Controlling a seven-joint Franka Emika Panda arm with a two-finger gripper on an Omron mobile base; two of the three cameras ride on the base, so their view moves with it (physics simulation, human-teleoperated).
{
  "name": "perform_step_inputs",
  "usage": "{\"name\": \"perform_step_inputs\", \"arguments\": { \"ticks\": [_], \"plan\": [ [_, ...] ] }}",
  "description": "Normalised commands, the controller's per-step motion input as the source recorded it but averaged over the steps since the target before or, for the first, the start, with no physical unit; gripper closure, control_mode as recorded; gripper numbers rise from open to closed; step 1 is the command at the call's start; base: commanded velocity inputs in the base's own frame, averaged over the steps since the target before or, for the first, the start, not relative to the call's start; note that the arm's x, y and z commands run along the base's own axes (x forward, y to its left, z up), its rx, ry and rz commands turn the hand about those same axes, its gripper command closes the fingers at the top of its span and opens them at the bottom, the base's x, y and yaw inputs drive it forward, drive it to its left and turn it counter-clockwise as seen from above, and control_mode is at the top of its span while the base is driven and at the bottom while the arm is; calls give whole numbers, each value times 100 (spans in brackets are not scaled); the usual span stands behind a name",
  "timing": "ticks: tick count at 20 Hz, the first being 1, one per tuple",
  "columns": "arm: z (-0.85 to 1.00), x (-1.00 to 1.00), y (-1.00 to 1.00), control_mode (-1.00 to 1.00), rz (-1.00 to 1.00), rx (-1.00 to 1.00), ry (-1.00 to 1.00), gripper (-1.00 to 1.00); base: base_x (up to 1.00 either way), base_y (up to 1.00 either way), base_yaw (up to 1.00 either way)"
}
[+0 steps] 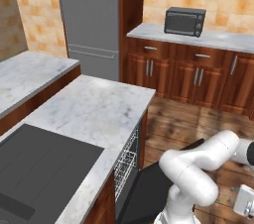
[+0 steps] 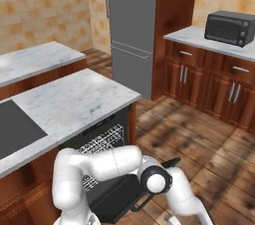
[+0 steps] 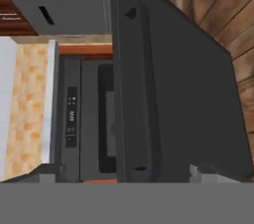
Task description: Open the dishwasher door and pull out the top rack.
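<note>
The dishwasher door [image 1: 149, 188] is a flat black panel swung down and out from under the marble counter, and it hangs partly open over the wooden floor. Its bar handle [image 2: 144, 201] runs near the free edge. In the hand view the door [image 3: 188, 94] stands close in front, with the handle [image 3: 136, 89] along it. My gripper [image 3: 126, 171] is open, its fingertips still well short of the handle, gripping nothing. The top rack [image 1: 126, 161], a white wire basket, sits inside the dishwasher opening [image 2: 102, 144] behind the door.
A marble counter [image 1: 94, 114] with a black cooktop [image 1: 39, 168] runs above the dishwasher. A grey fridge [image 1: 92, 20] stands at the back. A black microwave [image 1: 184, 21] sits on the far counter over brown cabinets [image 1: 198, 77]. Open wooden floor [image 2: 209, 154] lies to the right.
</note>
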Motion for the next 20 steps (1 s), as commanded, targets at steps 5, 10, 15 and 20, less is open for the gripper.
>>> {"name": "perform_step_inputs", "arguments": {
  "ticks": [5,10,15,20],
  "plan": [
    [100,-2,0,-100,-24,-27,16,-100,0,0,0],
    [100,0,0,-100,-23,-27,29,-100,0,0,0],
    [100,0,0,-100,-21,-28,28,-100,0,0,0],
    [100,1,1,-100,-21,-30,29,-100,0,0,0]
  ]
}}
